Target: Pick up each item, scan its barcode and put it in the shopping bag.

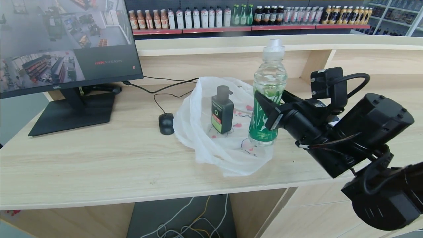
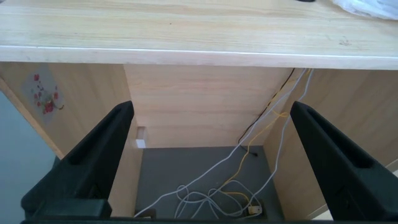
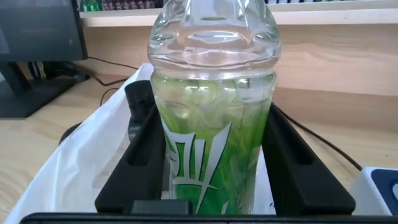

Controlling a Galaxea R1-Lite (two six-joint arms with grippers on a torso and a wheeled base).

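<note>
A clear water bottle with a green label (image 1: 269, 96) is held upright over the right edge of the white shopping bag (image 1: 205, 138) spread on the counter. My right gripper (image 1: 267, 110) is shut on the bottle around its label; in the right wrist view the bottle (image 3: 211, 124) sits between both fingers (image 3: 140, 162). A dark pump bottle (image 1: 222, 110) stands upright inside the bag. My left gripper (image 2: 211, 168) hangs open below the counter's front edge, with nothing between its fingers.
A monitor (image 1: 62, 43) on a black stand is at the back left, and a black mouse (image 1: 166, 123) lies left of the bag with cables behind it. A raised wooden ledge (image 1: 231, 43) runs along the back. Cables (image 2: 236, 186) lie on the floor under the counter.
</note>
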